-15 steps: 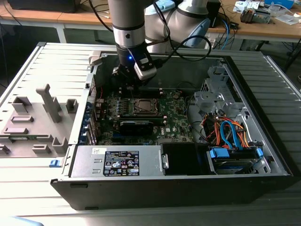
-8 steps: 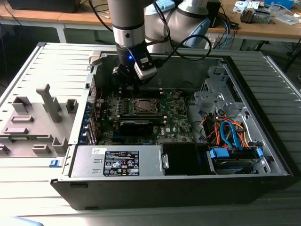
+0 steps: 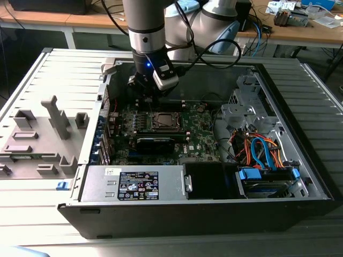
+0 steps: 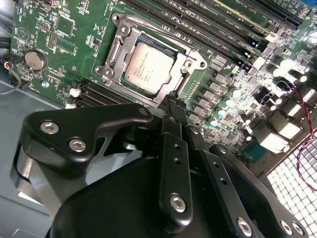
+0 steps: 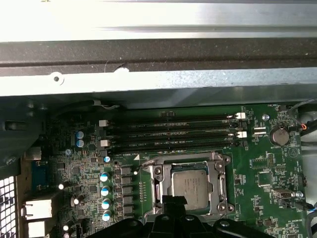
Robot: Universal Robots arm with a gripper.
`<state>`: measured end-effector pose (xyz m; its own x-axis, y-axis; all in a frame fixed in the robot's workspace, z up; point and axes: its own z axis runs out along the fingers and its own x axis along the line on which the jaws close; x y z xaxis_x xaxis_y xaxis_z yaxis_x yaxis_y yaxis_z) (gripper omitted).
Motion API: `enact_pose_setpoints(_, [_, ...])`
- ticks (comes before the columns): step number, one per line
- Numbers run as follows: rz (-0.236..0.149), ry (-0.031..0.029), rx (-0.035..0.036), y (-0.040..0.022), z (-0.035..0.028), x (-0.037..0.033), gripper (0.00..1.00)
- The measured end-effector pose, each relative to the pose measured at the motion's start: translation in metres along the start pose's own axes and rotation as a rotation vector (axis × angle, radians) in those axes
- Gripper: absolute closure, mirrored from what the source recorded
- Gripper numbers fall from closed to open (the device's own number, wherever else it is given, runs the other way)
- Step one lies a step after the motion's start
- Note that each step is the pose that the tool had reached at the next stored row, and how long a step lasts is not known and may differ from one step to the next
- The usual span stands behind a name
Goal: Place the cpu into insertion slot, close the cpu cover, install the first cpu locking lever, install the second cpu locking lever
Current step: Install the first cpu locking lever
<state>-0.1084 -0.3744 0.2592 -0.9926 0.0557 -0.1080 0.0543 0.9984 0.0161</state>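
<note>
Silvery metal: the cpu lies flat inside the insertion slot, its grey top showing through the window of the cpu cover, which lies down around it.
Location: the slot sits on the green board, beside the long black memory rails, in the open computer case.
End effector: the end effector hangs just beside one edge of the slot; its black fingertips look pressed together with nothing between them.
Step in hand: judged to be a locking lever, chip and cover being already down.
Method: press the thin lever down and sideways under its hook, tips well off the chip.
Risk: a slip could scrape the nearby capacitors.
</note>
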Motion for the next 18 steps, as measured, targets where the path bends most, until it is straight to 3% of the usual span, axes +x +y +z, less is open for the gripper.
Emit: enact_pose_setpoints(18, [0.000, 0.0001, 0.0001, -0.0004, -0.0010, 0.0077, 0.89])
